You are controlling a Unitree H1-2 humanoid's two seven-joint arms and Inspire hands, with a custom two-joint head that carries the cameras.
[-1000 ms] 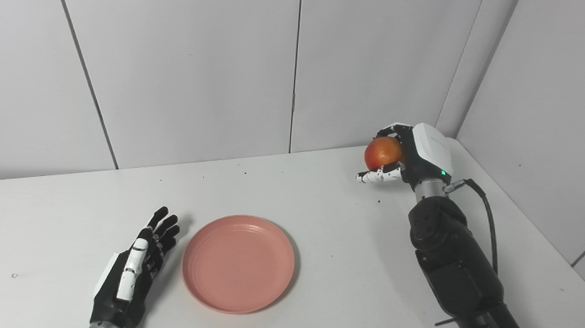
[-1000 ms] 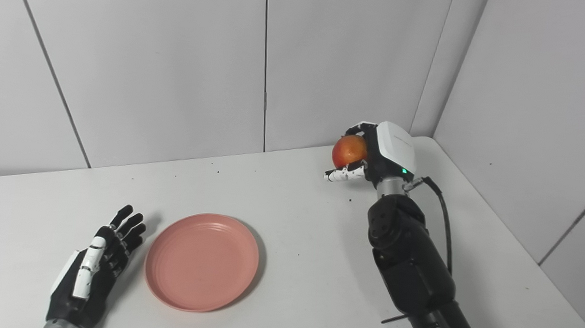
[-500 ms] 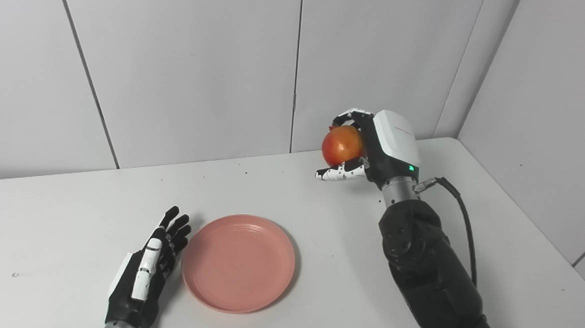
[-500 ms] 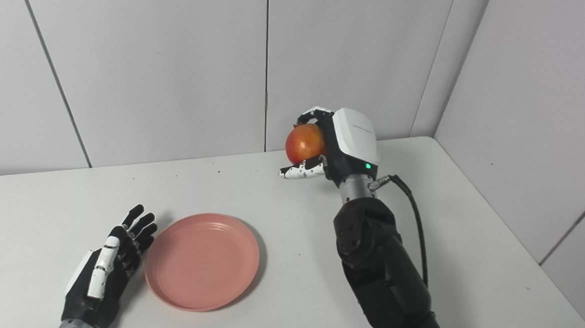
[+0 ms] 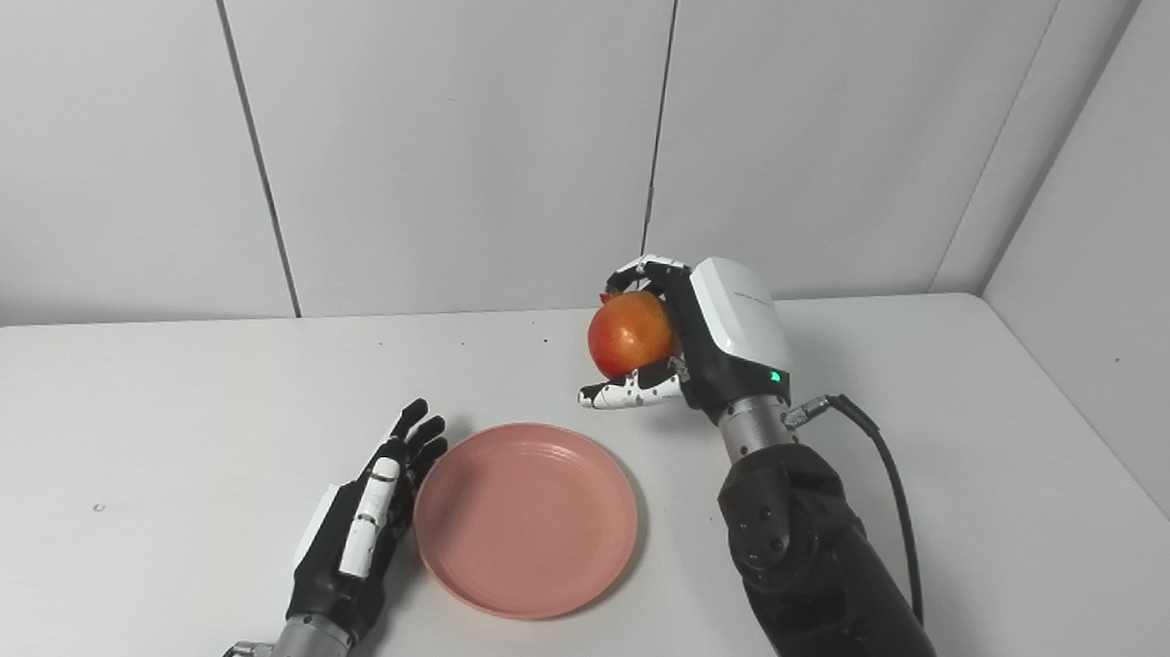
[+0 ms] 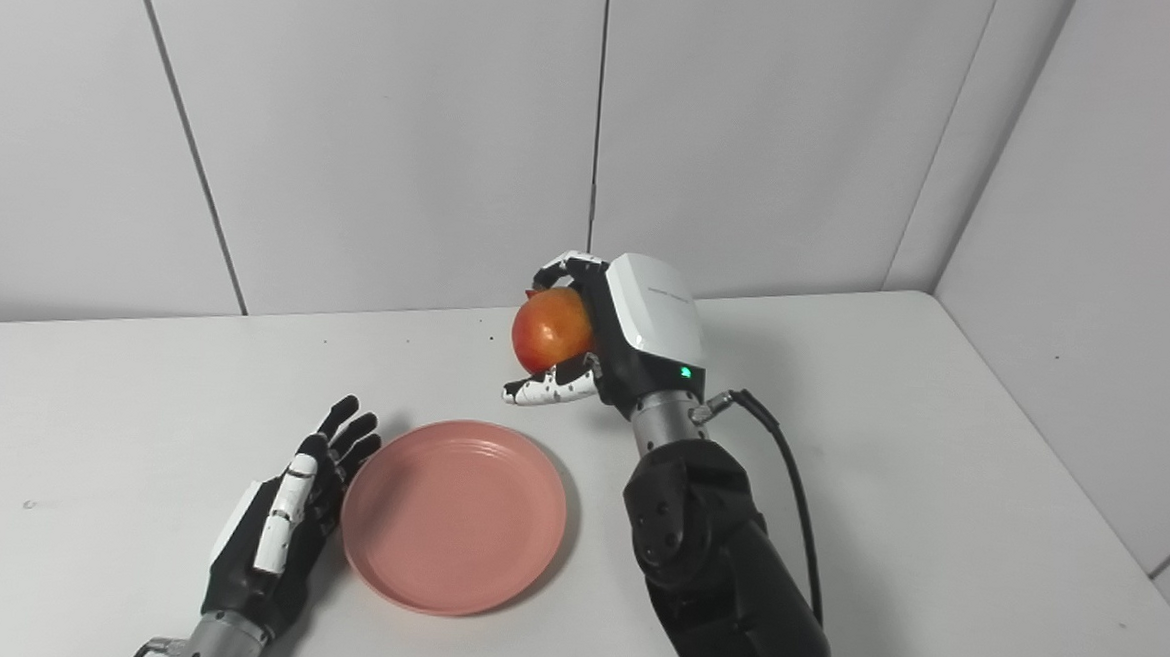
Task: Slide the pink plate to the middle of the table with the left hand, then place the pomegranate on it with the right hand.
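Listing largest first: table [image 5: 941,407], white, bare. Plate [image 5: 527,518], pink, near middle; we judge it light, stiff, apt to slide. Our right hand [image 5: 690,339] wraps pomegranate [image 5: 629,333], aloft beyond plate's far rim; we judge fruit firm, round, smooth, best cupped round its girth. Our left hand [image 5: 362,529] flat, fingers spread, empty, against plate's left edge. Right eye view shows more table right; nothing else differs.

lab/test booth, plain white panel walls [image 5: 455,131], bare white table [image 5: 141,395]
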